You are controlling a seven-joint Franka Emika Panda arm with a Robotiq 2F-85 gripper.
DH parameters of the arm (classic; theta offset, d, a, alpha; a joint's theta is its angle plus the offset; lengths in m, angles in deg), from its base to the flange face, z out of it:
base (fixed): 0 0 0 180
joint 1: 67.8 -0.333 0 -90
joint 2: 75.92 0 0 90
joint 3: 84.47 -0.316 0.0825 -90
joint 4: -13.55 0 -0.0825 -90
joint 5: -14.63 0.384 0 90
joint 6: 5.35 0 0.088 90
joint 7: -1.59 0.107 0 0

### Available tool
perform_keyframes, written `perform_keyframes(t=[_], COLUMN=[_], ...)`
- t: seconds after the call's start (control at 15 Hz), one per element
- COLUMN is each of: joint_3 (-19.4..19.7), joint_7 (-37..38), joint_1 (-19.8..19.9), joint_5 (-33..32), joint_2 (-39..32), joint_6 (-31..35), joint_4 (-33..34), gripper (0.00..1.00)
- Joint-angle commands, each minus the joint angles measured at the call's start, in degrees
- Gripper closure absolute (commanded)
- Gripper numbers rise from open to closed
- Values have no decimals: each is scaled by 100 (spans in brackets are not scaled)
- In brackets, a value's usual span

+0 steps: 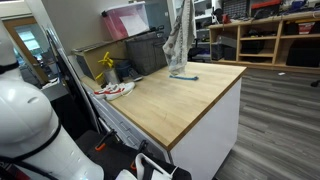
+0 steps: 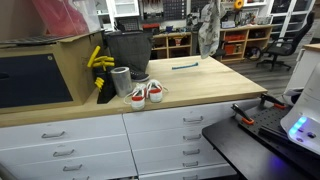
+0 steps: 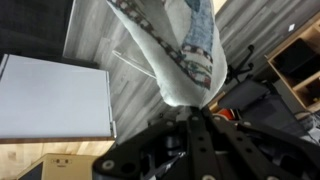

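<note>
My gripper (image 3: 196, 112) is shut on a grey-white cloth with a patterned strip (image 3: 185, 55), which hangs from the jaws in the wrist view. In both exterior views the cloth (image 1: 180, 38) (image 2: 207, 30) dangles above the far end of the wooden table top (image 1: 190, 100) (image 2: 200, 85). Its lower edge hangs just over a small blue object (image 1: 183, 76) (image 2: 184, 66) lying on the table. The gripper itself is hard to make out at the top of the exterior views.
A pair of red-and-white sneakers (image 1: 113, 90) (image 2: 145, 93) sits on the table near a black bin (image 1: 145, 50) (image 2: 128, 48), a yellow object (image 1: 105, 62) (image 2: 97, 58) and a grey cup (image 2: 121, 80). Shelves (image 1: 270, 35) stand behind. White drawers (image 2: 150, 135) are below the table top.
</note>
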Motion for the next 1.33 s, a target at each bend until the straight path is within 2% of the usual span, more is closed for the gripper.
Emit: perform_keyframes(t=[0.0, 0.47, 0.67, 0.93, 1.27], joint_3=[67, -103, -316, -457, -288], joint_7=[475, 794, 364, -271, -132], joint_1=[-120, -242, -289, -253, -214], joint_5=[-711, -1559, -1256, -381, -574], joint_2=[30, 209, 438, 413, 348], joint_6=[317, 481, 620, 387, 451], joint_4=[117, -162, -500, -511, -526], gripper=[99, 99, 99, 99, 99])
